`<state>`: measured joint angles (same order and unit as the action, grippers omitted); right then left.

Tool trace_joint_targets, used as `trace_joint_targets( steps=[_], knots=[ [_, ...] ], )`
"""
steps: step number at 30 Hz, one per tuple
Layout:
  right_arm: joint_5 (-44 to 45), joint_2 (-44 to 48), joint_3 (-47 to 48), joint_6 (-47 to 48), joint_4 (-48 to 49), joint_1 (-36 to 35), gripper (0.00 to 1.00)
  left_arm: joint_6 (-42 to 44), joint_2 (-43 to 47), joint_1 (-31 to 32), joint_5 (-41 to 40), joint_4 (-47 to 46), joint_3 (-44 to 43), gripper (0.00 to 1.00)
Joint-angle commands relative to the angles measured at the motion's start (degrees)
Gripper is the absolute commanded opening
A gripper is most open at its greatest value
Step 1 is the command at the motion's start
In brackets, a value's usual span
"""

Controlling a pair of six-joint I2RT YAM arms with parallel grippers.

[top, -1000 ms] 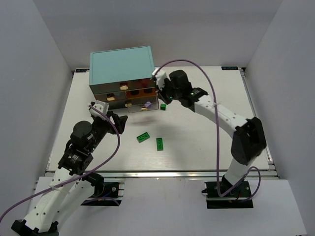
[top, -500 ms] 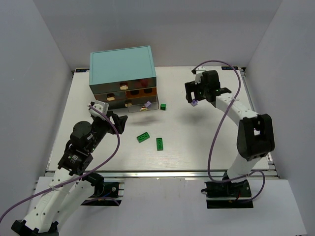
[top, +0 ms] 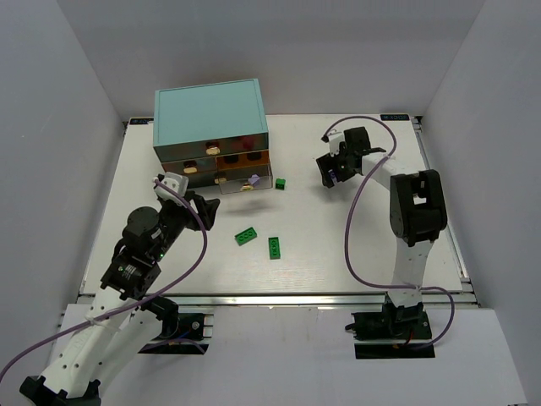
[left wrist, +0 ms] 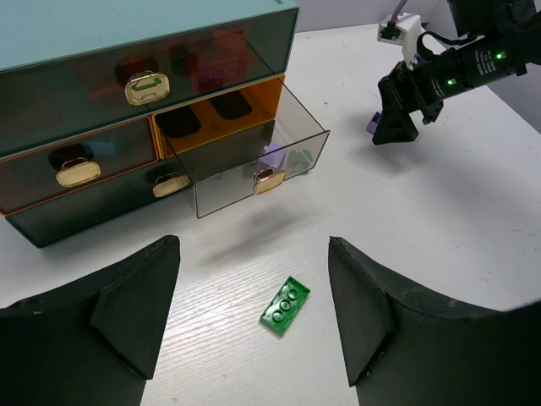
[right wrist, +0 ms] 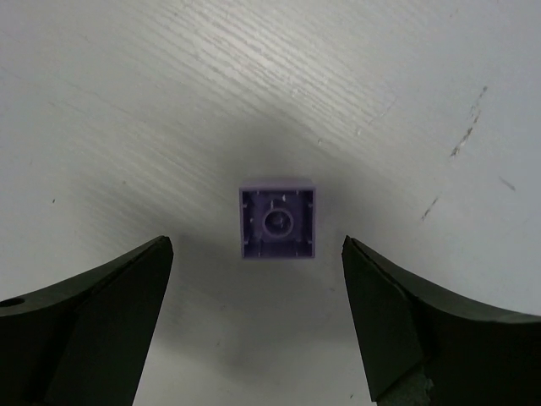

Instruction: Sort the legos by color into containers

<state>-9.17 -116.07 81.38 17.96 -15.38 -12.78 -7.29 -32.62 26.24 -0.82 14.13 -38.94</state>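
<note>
A lavender lego (right wrist: pixel 277 222) lies underside-up on the table, just ahead of my open right gripper (right wrist: pixel 257 255), which touches nothing. That gripper (top: pixel 334 174) hovers right of the teal cabinet (top: pixel 207 108). My left gripper (left wrist: pixel 254 254) is open in the air, left of a flat green lego (left wrist: pixel 286 305). Two more green legos (top: pixel 274 247) (top: pixel 280 183) lie on the table. One container, the lower right drawer (left wrist: pixel 254 165), stands pulled out with a lavender piece (left wrist: pixel 272 155) inside. The other drawers (left wrist: pixel 144 85) are closed, with dark red shapes behind the top front.
White walls enclose the table on three sides. The cabinet stands at the back left. The right arm's purple cable (top: pixel 363 211) loops over the right half of the table.
My right gripper swung away from the drawers to the right and opened. The lavender lego now lies on the table under it. The left arm has not moved.
</note>
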Motion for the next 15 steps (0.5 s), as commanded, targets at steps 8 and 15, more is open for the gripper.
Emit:
trace_joint_targets(
  steps=[8, 15],
  knots=[
    [-0.23, -5.39, 8.00, 2.52, -0.35, 0.12, 0.74, 0.26, -0.51, -0.31, 0.73, -0.86, 0.18, 0.81],
    [-1.64, -3.73, 6.60, 3.57, -0.88, 0.21, 0.46, 0.26, -0.43, -0.31, 0.73, -0.95, 0.18, 0.81]
  ],
)
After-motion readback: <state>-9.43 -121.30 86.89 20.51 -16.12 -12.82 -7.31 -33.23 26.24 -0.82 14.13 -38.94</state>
